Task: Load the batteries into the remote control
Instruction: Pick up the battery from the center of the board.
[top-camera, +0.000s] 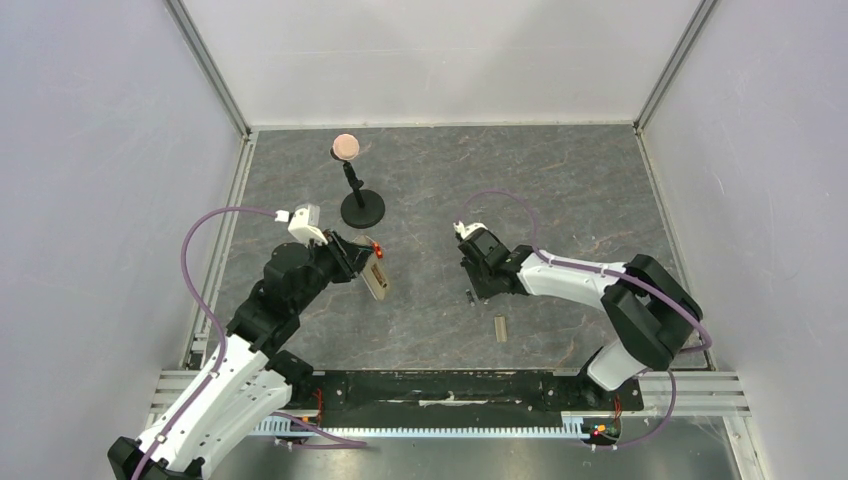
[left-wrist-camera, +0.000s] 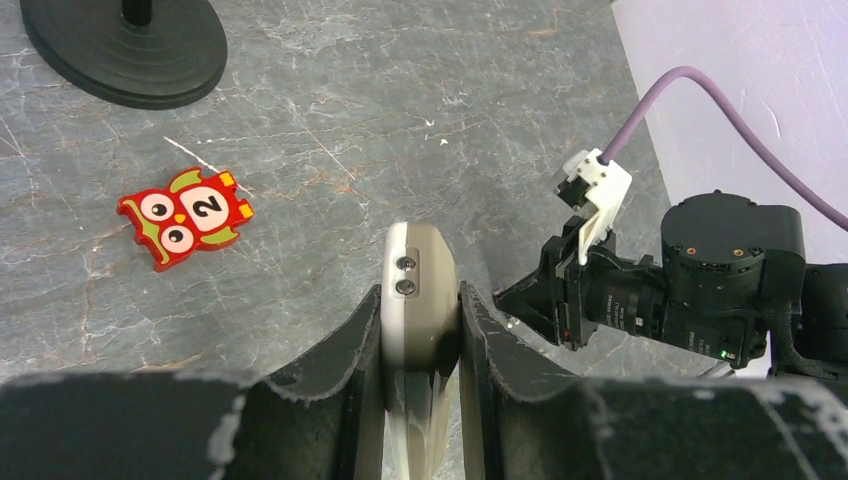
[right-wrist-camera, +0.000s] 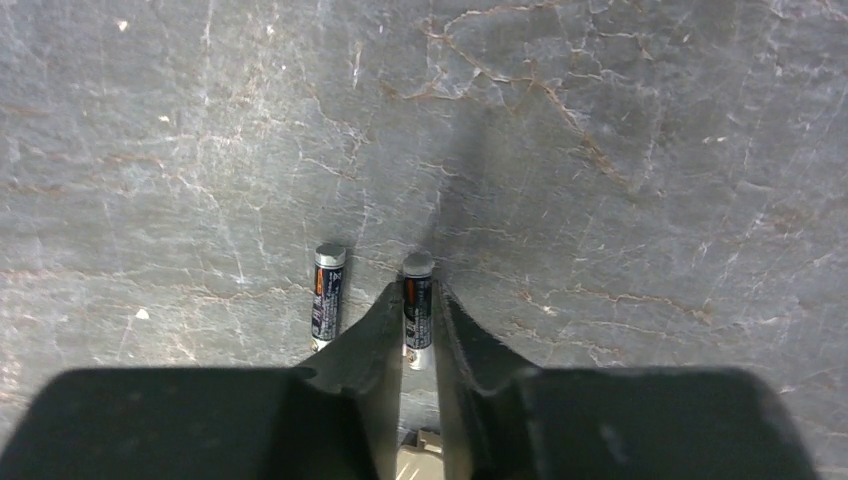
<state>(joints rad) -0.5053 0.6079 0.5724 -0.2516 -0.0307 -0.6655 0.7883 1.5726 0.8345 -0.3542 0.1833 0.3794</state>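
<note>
Right gripper (right-wrist-camera: 417, 296) pinches one battery (right-wrist-camera: 417, 318), its long axis in line with the jaws; left gripper (left-wrist-camera: 421, 300) clamps the remote (left-wrist-camera: 420, 262), off to its left.

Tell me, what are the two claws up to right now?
Left gripper clamped on remote control. Right gripper closed on battery, not yet lifted. Second battery beside it, free. Red owl tile off to side, not blocking.

The left end effector (left-wrist-camera: 422, 298) hides most of the remote (left-wrist-camera: 420, 255); the stand base (left-wrist-camera: 125, 50) is cropped at the top edge. The right end effector (right-wrist-camera: 416, 292) covers the flanks of one battery (right-wrist-camera: 417, 268).
</note>
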